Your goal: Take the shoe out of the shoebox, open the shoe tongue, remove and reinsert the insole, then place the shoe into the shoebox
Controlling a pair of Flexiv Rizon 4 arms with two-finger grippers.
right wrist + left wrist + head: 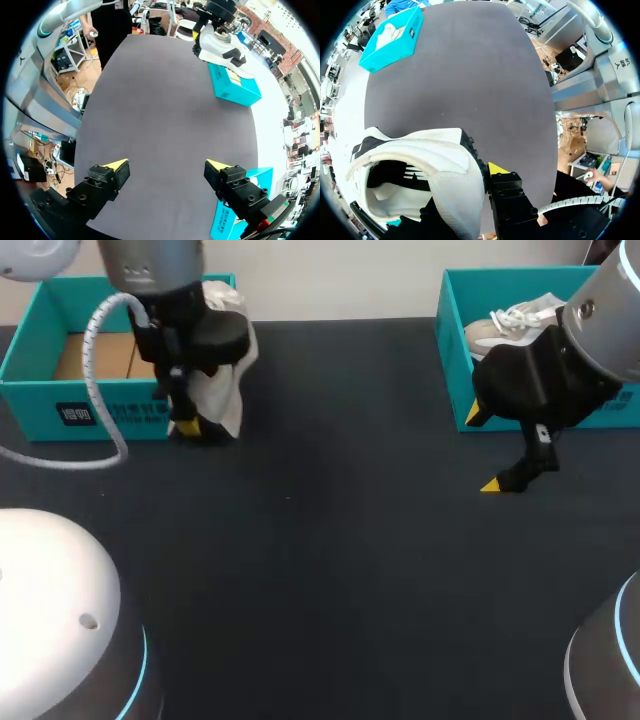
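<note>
Shoe, white w/ black trim, hanging just beside front right corner of left shoebox, above table. Gripped by left jaws: closed on shoe's side wall, one yellow tip outside, other hidden by shoe. Shoe opening turned toward left wrist cam. Right jaws well apart from left shoebox, across table: spread wide, nothing held. Second shoe lying in right shoebox, far from left shoebox.
</note>
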